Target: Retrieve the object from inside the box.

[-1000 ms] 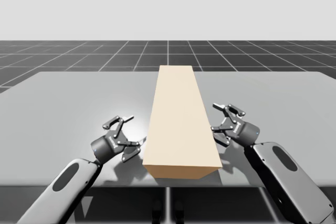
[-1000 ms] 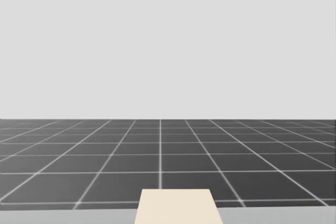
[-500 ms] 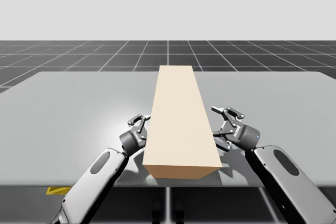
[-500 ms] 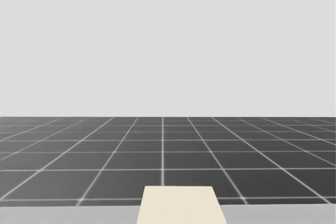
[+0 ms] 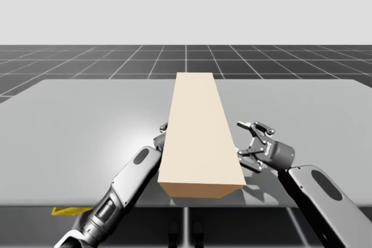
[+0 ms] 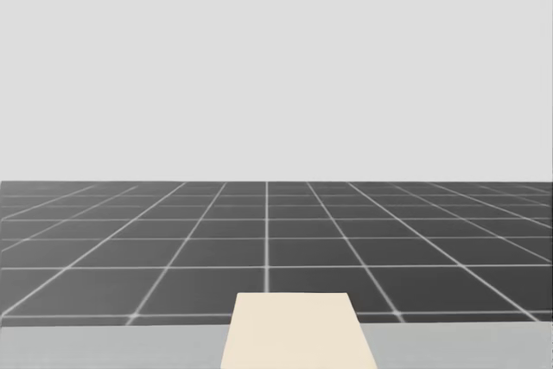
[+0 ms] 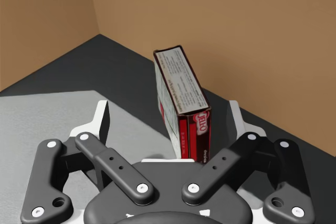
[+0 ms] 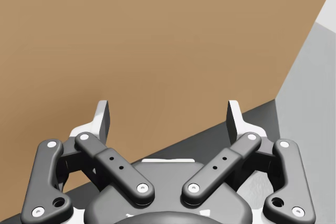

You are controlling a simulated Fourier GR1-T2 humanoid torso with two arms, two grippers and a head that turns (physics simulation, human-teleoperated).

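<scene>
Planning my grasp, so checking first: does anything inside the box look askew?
Yes. The small red box inside the tan box stands tilted, not upright, ahead of my open left gripper.

My left tool (image 7: 169,115) has slid inside the tan box (image 5: 200,132).

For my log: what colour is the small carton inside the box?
The small carton is dark red with a pale printed side; left wrist view shows it best.
</scene>
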